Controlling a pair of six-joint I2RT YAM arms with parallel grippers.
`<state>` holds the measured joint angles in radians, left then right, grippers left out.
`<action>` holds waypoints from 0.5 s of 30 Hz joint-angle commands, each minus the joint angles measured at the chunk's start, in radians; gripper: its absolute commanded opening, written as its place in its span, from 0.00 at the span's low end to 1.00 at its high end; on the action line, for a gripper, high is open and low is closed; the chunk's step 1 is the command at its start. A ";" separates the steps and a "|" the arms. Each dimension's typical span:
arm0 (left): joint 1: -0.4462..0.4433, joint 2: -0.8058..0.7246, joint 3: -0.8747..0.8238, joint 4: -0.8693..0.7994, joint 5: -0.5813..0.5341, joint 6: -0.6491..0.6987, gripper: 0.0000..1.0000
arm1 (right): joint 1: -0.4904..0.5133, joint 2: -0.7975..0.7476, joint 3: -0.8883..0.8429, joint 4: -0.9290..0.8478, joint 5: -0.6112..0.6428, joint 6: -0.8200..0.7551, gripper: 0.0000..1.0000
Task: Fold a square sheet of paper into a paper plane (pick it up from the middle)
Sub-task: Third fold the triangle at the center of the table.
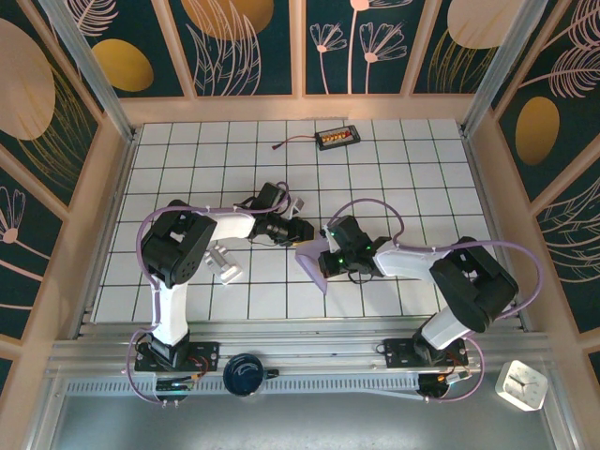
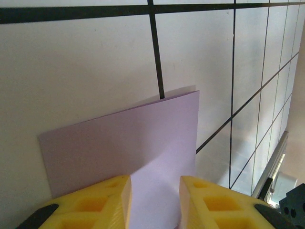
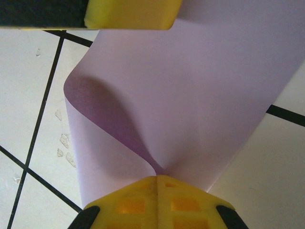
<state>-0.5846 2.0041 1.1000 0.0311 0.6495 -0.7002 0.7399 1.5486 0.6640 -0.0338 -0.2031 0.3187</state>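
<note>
The square sheet of paper [image 1: 314,265] is pale lavender, bent over on itself and lifted off the tiled table between the two arms. My right gripper [image 1: 323,255] is shut on it. In the right wrist view its yellow fingertips [image 3: 157,177] pinch the curled sheet [image 3: 190,95] where two layers meet. My left gripper [image 1: 302,231] faces it from the left. In the left wrist view its jaws [image 2: 155,183] stand apart, open, with the sheet [image 2: 124,138] running through the gap. One left finger [image 3: 133,14] lies across the sheet's far end.
A small silvery-white block [image 1: 225,262] lies by the left arm. A yellow-orange device with a cable [image 1: 337,138] sits at the back of the table. A white clock [image 1: 521,384] stands off the table at the near right. Wooden walls [image 1: 112,178] enclose the table.
</note>
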 commanded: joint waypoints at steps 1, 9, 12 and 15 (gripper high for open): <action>0.001 0.038 0.001 -0.058 -0.032 0.028 0.32 | -0.007 0.019 0.025 -0.015 0.005 -0.019 0.00; 0.002 0.036 0.002 -0.057 -0.030 0.026 0.32 | -0.009 0.027 0.025 -0.024 0.022 -0.022 0.00; 0.000 0.036 0.003 -0.059 -0.030 0.028 0.32 | -0.008 0.017 0.018 -0.035 0.027 -0.024 0.00; 0.002 0.036 0.003 -0.057 -0.031 0.027 0.32 | -0.011 0.000 0.013 -0.036 0.029 -0.020 0.00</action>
<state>-0.5846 2.0041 1.1000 0.0299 0.6495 -0.6987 0.7399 1.5589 0.6666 -0.0341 -0.2012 0.3149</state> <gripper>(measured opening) 0.323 0.045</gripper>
